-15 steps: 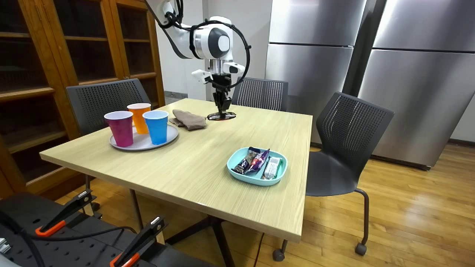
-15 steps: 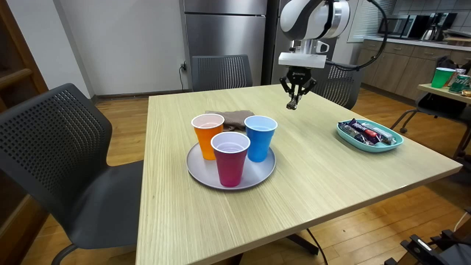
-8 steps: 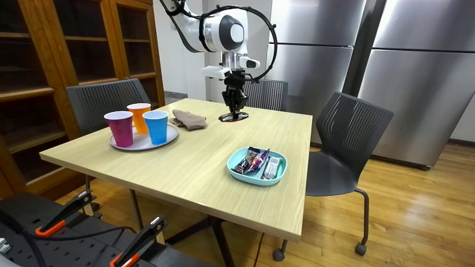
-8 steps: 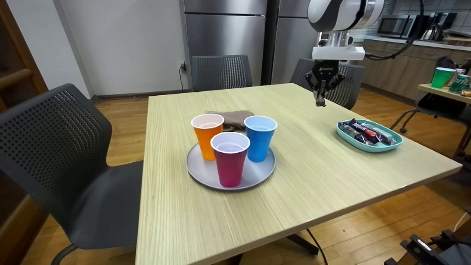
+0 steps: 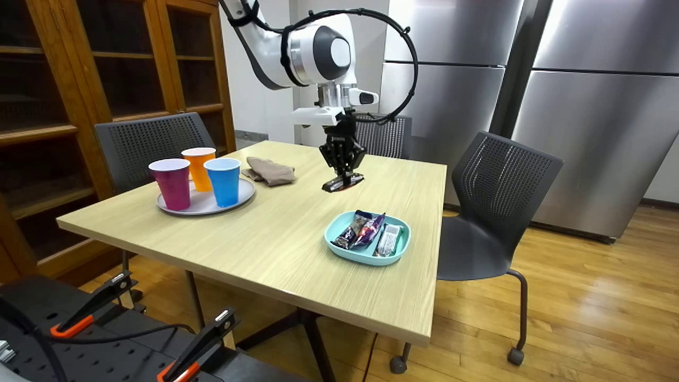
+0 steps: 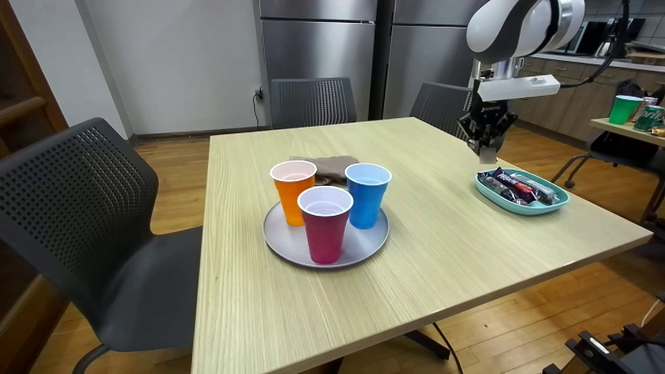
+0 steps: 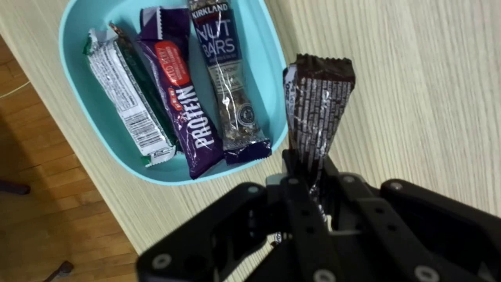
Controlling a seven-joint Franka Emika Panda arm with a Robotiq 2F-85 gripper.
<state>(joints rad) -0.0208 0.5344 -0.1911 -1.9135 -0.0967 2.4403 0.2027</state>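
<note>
Bar (image 7: 320,105) between the fingertips (image 7: 290,166) of the gripper (image 7: 311,168)

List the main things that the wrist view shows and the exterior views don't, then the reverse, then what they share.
Wrist view only: readable wrapper lettering, "NUT BARS" and "PROTEIN".

Exterior views only: a round grey plate bearing a purple plastic cup, an orange one and a blue one; a folded brown cloth; stainless-steel refrigerators.

Shared: black jaws shut on a dark-brown-wrapped bar, a rounded turquoise tray holding three wrapped bars, and the pale wood-grain table.
</note>
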